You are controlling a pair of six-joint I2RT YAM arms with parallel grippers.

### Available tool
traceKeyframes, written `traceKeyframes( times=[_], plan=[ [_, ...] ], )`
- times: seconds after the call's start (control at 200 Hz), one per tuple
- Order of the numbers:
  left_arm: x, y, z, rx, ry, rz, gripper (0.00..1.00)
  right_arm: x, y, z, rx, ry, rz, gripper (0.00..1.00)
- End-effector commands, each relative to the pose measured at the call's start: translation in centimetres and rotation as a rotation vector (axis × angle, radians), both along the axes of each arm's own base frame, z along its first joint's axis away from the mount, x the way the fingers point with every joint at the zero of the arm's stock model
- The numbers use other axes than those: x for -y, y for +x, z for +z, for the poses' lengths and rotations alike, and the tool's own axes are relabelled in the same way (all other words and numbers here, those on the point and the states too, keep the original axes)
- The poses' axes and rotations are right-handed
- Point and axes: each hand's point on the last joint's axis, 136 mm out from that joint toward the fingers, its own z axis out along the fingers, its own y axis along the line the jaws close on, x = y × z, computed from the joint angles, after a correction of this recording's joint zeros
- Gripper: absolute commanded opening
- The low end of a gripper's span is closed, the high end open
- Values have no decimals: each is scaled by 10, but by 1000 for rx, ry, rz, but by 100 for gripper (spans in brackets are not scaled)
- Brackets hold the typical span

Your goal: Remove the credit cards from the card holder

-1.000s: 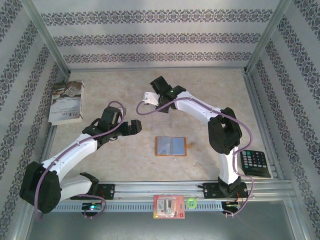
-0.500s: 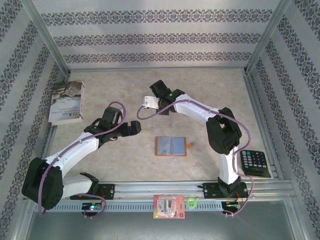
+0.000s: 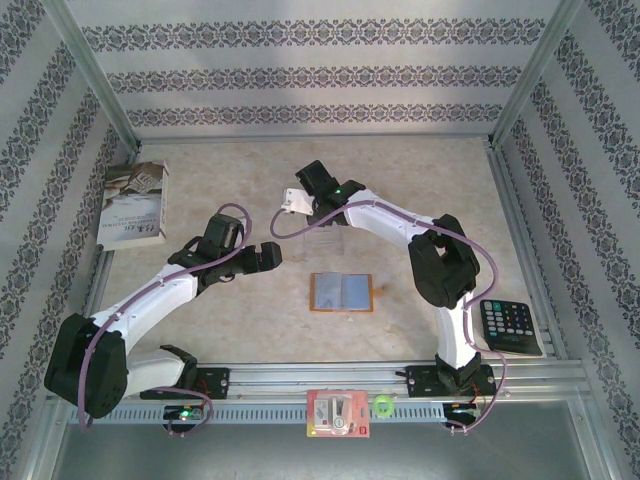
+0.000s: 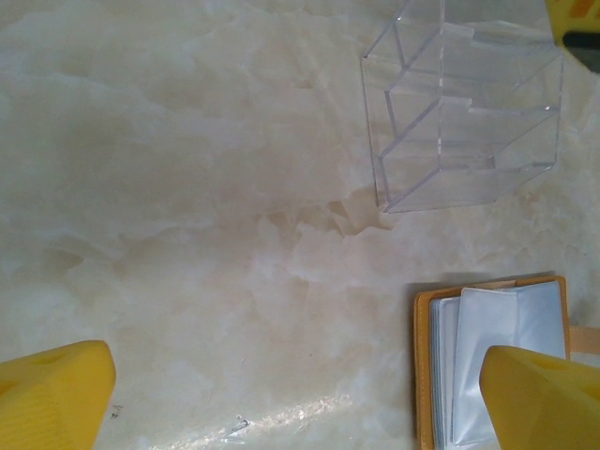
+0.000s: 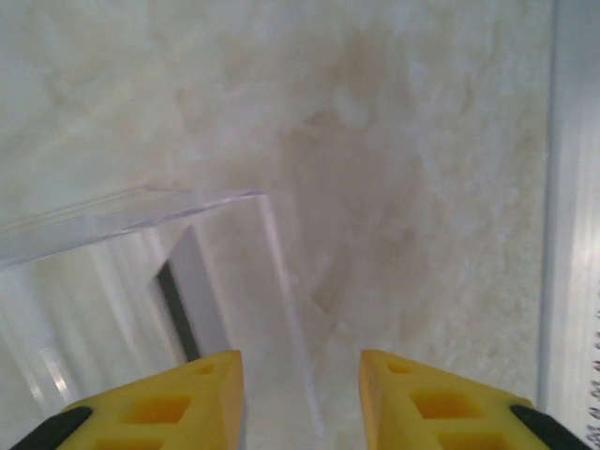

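Book: far left on the table, well apart from the work. It has no part in this job, I'd say.
Left end effector: jaws spread wide and nothing in them. It hovers just left of the card holder, and one of its yellow fingers is over bare table. It looks parked there to steady the holder or to go in for a card.
Right end effector: by the far-left side of the clear tray, with the jaws partly apart and nothing between them. My guess is that it is placed to drop a card there.
Clear tray: just beyond the holder, close enough for short trips. Whether a card lies inside, I cannot tell.
Card holder: near the middle, lying open and flat with the pockets facing up, so the cards can slide out.
Credit cards: pale sheets sit in the pockets, but I cannot tell card from lining.
Calculator: near right, out of the way.
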Motion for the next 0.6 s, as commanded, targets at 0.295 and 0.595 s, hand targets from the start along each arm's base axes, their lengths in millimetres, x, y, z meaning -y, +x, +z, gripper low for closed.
traceKeyframes(
  times=[0.295,0.595],
  plan=[
    [1,3,26,121,-86,13,100,-6,14,117,99,557,-358,40],
    [-1,7,24,134,-81,29,100,25,-50,50,-364,701,-757,4]
  ],
)
